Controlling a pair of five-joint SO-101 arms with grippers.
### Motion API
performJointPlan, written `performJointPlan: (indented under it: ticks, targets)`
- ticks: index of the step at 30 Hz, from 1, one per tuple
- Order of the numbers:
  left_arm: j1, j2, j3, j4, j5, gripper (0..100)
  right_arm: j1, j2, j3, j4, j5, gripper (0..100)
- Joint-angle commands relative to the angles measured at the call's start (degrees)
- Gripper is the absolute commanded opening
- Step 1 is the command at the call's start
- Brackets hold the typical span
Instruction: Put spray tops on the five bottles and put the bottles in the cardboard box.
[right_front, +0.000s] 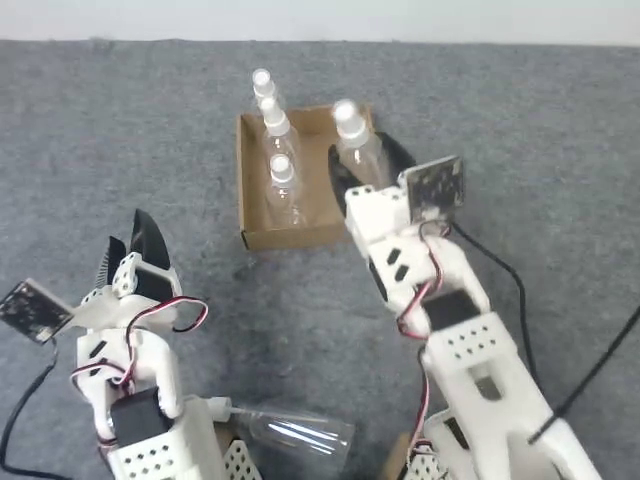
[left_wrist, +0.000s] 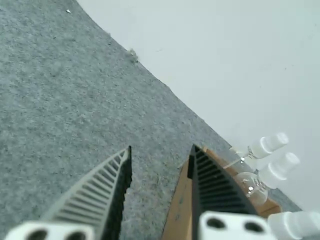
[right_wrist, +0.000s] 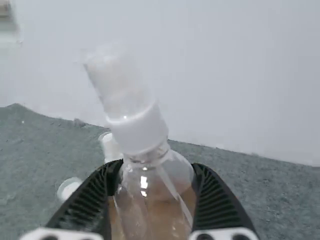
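— What colour are the right gripper (right_wrist: 152, 172)'s fingers (right_wrist: 85, 200)?
— Black, ribbed on the inner faces. The bottle (right_wrist: 150, 195) between them is clear, its spray top (right_wrist: 135, 127) white.
— And beside it?
— The cardboard box (right_front: 290, 238) is plain brown; the three bottles (right_front: 283, 195) in it are clear with white tops.
— The left gripper (left_wrist: 161, 150)?
— Same black ribbed fingers on a white arm (right_front: 150, 440), with red and black wires (right_front: 185, 300). Ahead of it, mottled grey felt (left_wrist: 75, 100), then a white wall (left_wrist: 225, 60).
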Motion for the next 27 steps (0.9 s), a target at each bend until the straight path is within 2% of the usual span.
performJointPlan:
  ticks: [1, 5, 12, 19, 27]
  targets:
    - [-0.26, -0.97, -0.57, -1.85, 0.18, 17, 1.80, 3.91, -7.82, -2.59, -2.20, 1.3]
    - [-0.26, -0.97, -0.48, -1.85, 0.18, 17, 1.89, 10.15, -10.90, -6.11, -2.20, 1.3]
    - [-0.26, -0.97, 0.13, -2.02, 0.18, 17, 1.80, 20.88, -13.19, -18.95, -2.20, 1.6]
    - [-0.26, -0.97, 0.13, -2.11, 0.18, 17, 1.89, 33.71, -18.11, -26.07, -2.20, 1.4]
    - [-0.26, -0.97, 0.13, -2.11, 0.18, 17, 1.89, 49.36, -24.44, -39.08, -2.11, 1.3]
